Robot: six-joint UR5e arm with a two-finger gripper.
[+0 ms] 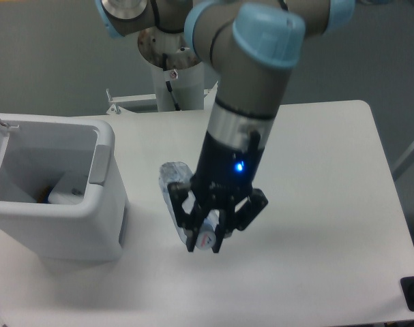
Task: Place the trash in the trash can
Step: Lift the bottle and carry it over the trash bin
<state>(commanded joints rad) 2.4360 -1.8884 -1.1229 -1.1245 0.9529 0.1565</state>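
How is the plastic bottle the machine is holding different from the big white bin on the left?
The bottle is slim and see-through; the bin is boxy, opaque white and far bigger. The bottle is gripped in the end effector and appears raised off the table, tilted; the bin stands upright on the table. The bin is open, with something white already inside. Both look like plastic.
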